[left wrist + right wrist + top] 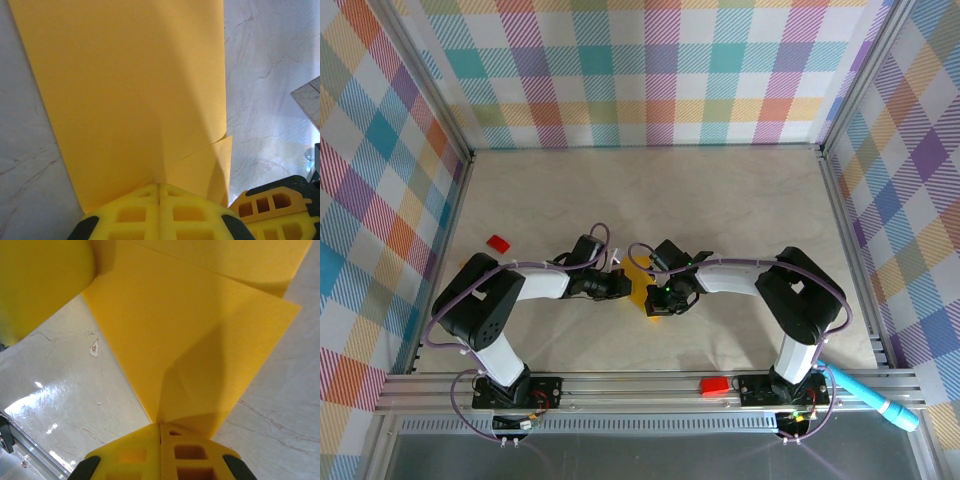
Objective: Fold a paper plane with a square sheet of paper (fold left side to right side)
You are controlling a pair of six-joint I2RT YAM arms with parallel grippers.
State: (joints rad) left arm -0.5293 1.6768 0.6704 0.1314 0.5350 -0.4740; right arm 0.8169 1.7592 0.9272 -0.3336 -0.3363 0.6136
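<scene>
– Two end effectors, and both shut?
– Yes. The left end effector (159,187) has its yellow fingers pressed flat together, and the near edge of the sheet of paper (130,90) is pinched right at their tips. The right end effector (160,427) is the same, with its fingers closed on a pointed corner of that sheet.
– Where does the paper go from there?
– Straight ahead of each pair of fingers, widening as it runs away. Ahead of the left end effector a second layer overlaps the first, and its edge juts out to the right. The other arm's yellow fingers sit just beside it on that side.
– Is it lying flat?
– I cannot tell. The pale marbled tabletop (270,75) shows on both sides of it.
– And further out?
– From above, the two end effectors meet almost tip to tip with the sheet between them. One red block (498,242) lies well out to the left of the left end effector. Another red block (714,385) sits on the rail by the arm bases. A light blue pen (875,400) lies to the right of that.
</scene>
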